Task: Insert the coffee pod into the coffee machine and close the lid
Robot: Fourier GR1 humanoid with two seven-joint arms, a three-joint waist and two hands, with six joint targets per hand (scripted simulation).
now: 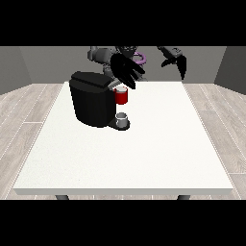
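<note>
We saw one large white table filling most of the front view, with the robot small behind its far edge. On the table's far left part stood the black coffee machine, a squat dark body with its top sloping toward the view's right. At its front, under the overhanging head, sat a red thing at the machine, and below that a small grey cup-like thing rested on the machine's low base; we could not tell whether this grey thing was the coffee pod, so we could not place the pod anywhere with confidence.

The hand at the view's left hung just over the machine's head and the red thing, its dark fingers spread out and pointing down toward the view's right. They looked straight rather than curled, and we saw nothing held in them. This hand partly hid the top edge of the machine where the lid would be, so we could not judge how the lid stood.

The hand at the view's right was raised well apart from the machine, above the table's far edge, with fingers hanging downward and nothing in them.
</note>
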